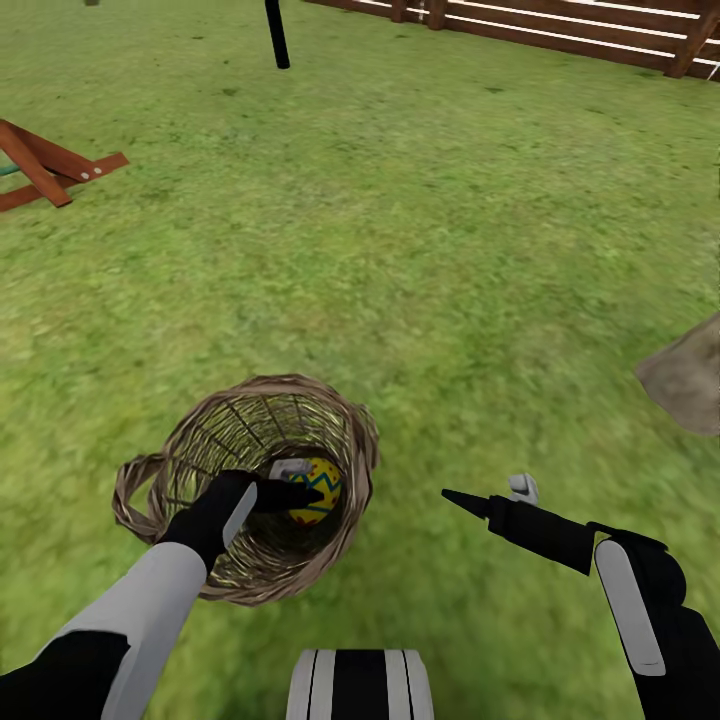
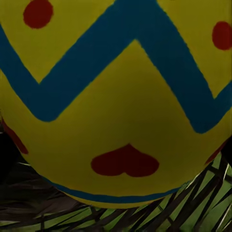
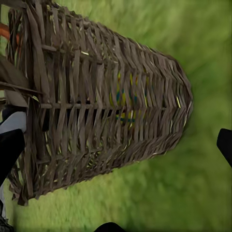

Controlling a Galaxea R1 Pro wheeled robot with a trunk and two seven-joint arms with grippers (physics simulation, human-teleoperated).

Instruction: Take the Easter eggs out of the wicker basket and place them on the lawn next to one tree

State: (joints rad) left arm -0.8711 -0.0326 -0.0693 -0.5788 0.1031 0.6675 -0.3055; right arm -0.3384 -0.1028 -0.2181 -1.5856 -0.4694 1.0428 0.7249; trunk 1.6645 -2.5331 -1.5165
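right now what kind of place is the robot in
Most likely a fenced garden or backyard: grass covers the ground, a wooden slat fence runs along the far edge, and part of a wooden play frame stands on the lawn.

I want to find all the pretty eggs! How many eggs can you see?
1 for sure. One Easter egg sits inside the wicker basket, at the left gripper. Yellow and blue patches show through the basket's weave in the right wrist view, so more may be hidden.
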